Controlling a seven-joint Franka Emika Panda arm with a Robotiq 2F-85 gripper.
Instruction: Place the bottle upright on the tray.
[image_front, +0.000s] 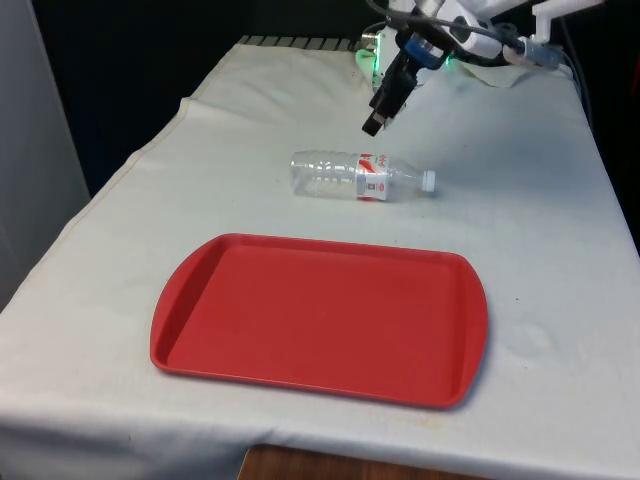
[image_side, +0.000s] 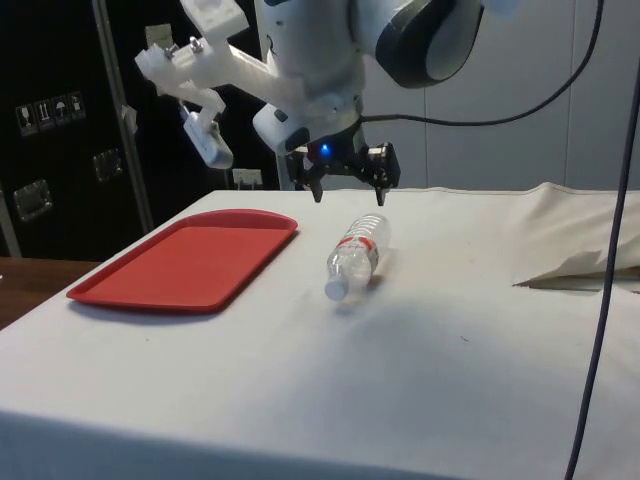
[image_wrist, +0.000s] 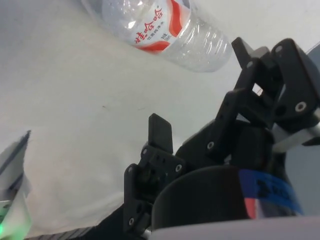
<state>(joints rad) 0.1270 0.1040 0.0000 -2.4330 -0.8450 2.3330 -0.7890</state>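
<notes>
The clear plastic water bottle (image_front: 358, 177) lies on its side on the white cloth of the counter (image_front: 560, 230), its red-and-white label around the middle and its white cap (image_front: 428, 181) turned toward the front view's right. It rests beyond the far rim of the red tray (image_front: 320, 318), near it but not touching, with a strip of bare cloth between the two. The tray lies flat and holds nothing; its raised rim runs all round, and its near edge sits close to the counter's front edge, where a little brown wood shows below the cloth. The gripper (image_front: 374, 122) hangs in the air just beyond the bottle and above it, tilted, clear of both bottle and cloth. In the side view the gripper (image_side: 348, 190) shows its two black fingers (image_side: 380, 192) spread well apart with nothing between them, their tips above the bottle (image_side: 356, 256), which points its cap toward that camera. In the wrist view the fingers (image_wrist: 161, 133) stand wide, and the bottle (image_wrist: 161, 27) lies past them on the cloth, untouched. Open cloth spreads on every side of the bottle, widest toward the front view's right. At the far end the cloth bunches into folds (image_side: 580, 250), well apart from bottle and tray.
</notes>
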